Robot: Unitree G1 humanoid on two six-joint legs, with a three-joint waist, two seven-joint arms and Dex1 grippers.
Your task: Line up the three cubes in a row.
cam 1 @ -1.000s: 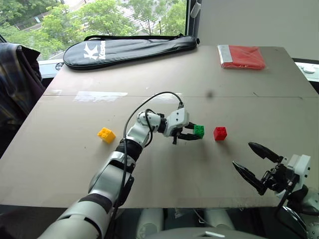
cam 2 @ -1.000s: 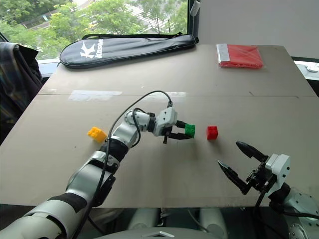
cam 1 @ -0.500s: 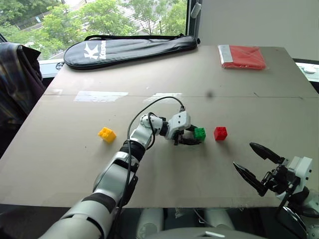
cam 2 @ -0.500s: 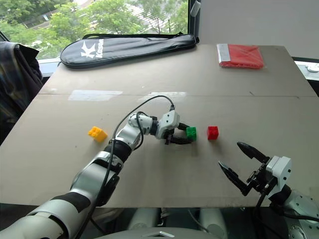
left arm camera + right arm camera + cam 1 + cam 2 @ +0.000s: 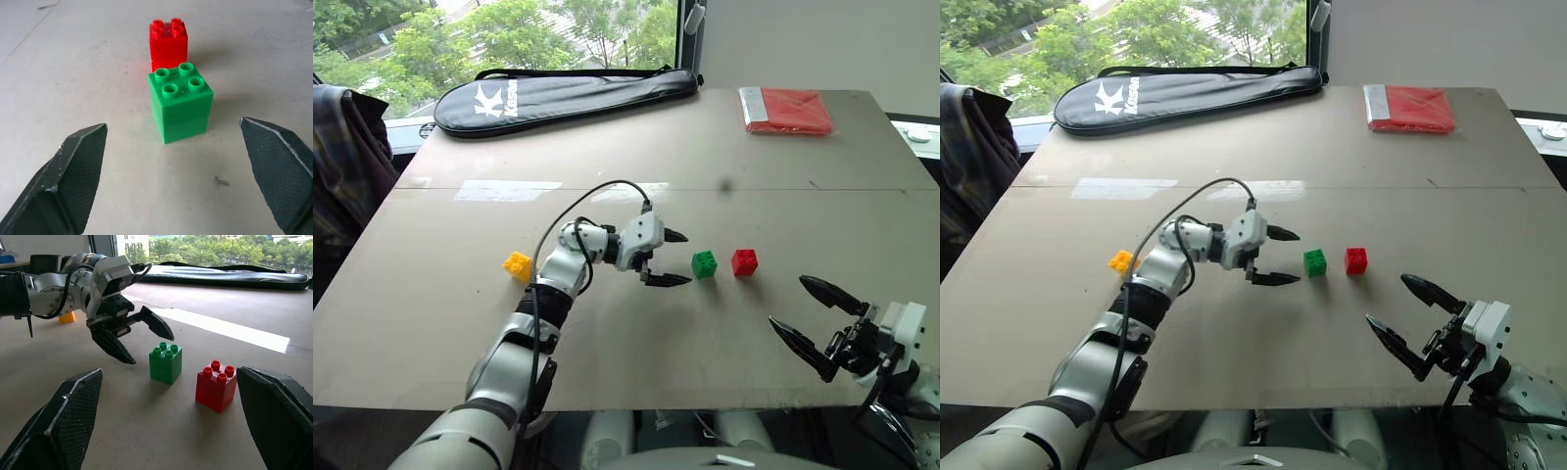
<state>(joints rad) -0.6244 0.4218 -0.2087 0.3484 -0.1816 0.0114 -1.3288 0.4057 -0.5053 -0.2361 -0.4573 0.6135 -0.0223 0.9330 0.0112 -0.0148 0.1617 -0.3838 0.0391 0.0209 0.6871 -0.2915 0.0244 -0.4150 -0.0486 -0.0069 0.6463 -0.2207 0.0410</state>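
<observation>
Small green studded plastic cube [image 5: 704,263] now sits free on the grey worktop [image 5: 607,343], just beside the small red studded plastic cube [image 5: 745,261], a small gap btwn them. A sec ago the left hand [image 5: 666,258] was clamped on the green cube; it's since let go & pulled back, fingers wide apart, green cube just off its tips. So 2 of 3 look lined up. Small yellow studded plastic cube [image 5: 517,264] is well apart from the green cube, on the far side of the left hand, roughly in line w/ it; prob next to fetch. Right hand [image 5: 822,320] hovers near the worktop's front edge, on the red cube's side of the green cube, fingers spread, empty
</observation>
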